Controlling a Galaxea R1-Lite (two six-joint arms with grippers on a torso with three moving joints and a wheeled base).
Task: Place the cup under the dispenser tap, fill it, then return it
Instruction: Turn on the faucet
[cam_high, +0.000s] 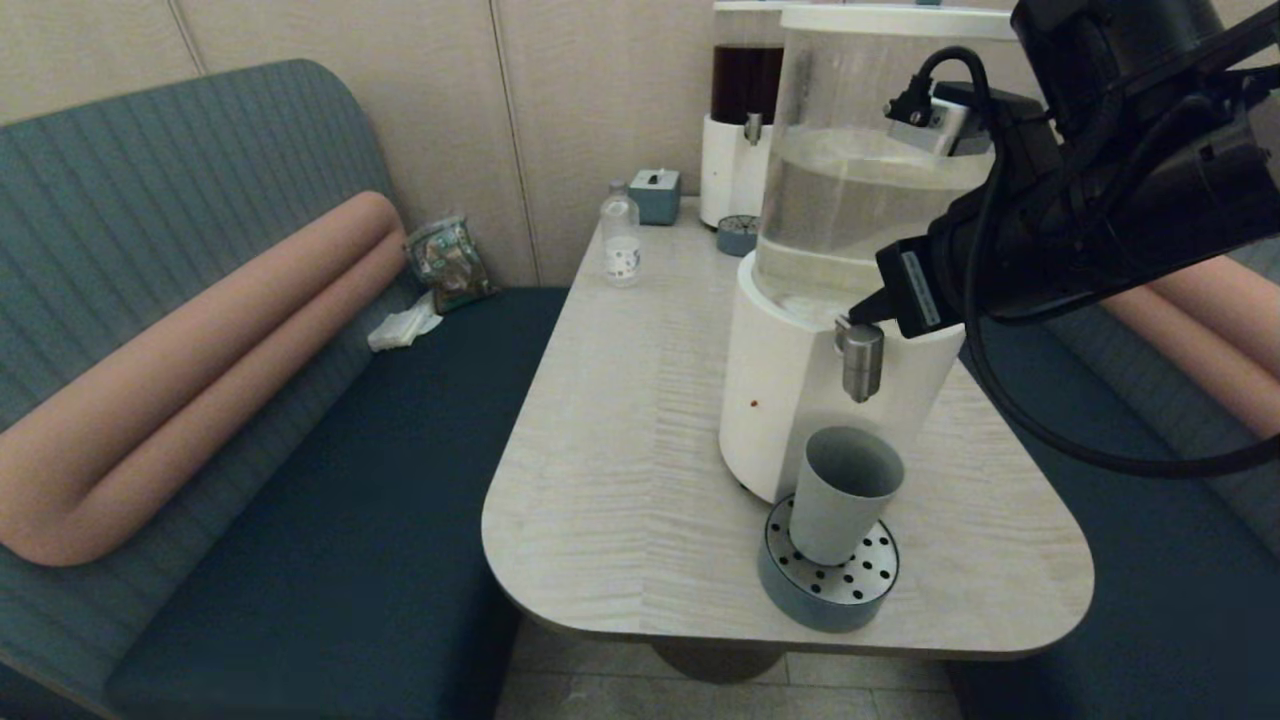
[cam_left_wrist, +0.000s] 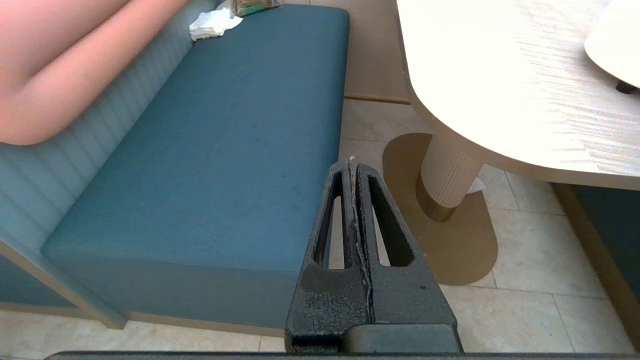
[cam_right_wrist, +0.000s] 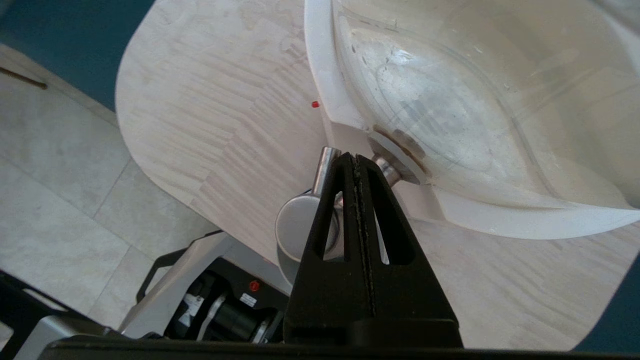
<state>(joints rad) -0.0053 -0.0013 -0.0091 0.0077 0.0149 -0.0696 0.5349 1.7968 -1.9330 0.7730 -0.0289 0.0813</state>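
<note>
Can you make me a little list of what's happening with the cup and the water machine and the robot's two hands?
Cup: small grey-green tapered plastic cup, upright on the round perforated drip tray
Tap: short brushed-steel spout of the large white-based dispenser, directly above the cup
Water flowing: none visible
Right tool: fingers pressed together, tip at the top of the tap
Left tool: fingers pressed together, parked off the light wooden table, above the blue bench seat
Cup held: no
</note>
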